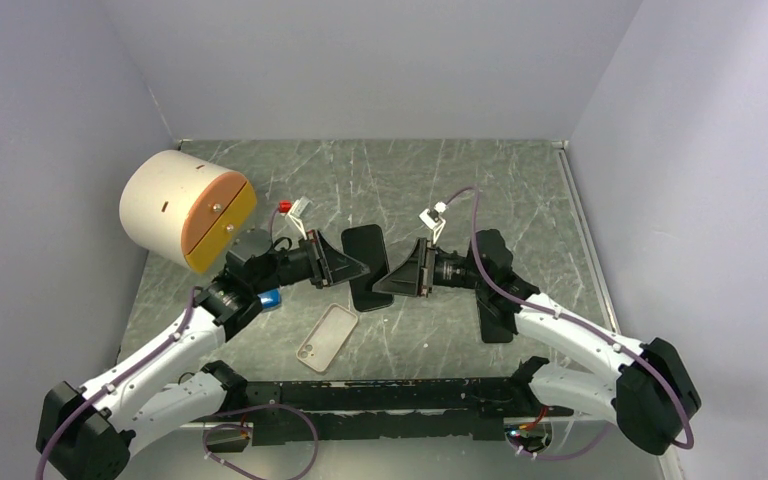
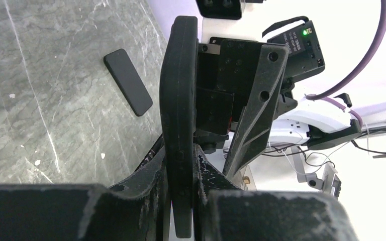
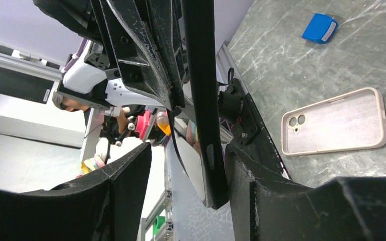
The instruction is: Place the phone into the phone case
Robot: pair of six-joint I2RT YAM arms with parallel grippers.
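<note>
Mid-table, raised above the grey marbled tabletop (image 1: 520,200): thin black phone (image 1: 365,245) held flat between the two arms. Left gripper (image 2: 181,165) is pinched tight on one end of the phone, a pad pressed to each face. Right gripper (image 3: 188,150) straddles the opposite end with jaws parted, one finger just beside the phone and the other well clear. No grip there. Pale beige translucent phone case (image 1: 327,337) lies flat on the tabletop near the front edge, camera cutout toward the arm bases, apart from both grippers. Second black slab (image 2: 128,82) lies flat farther off.

Pale lilac walls (image 1: 360,60), grey marbled tabletop (image 1: 520,180)
</note>
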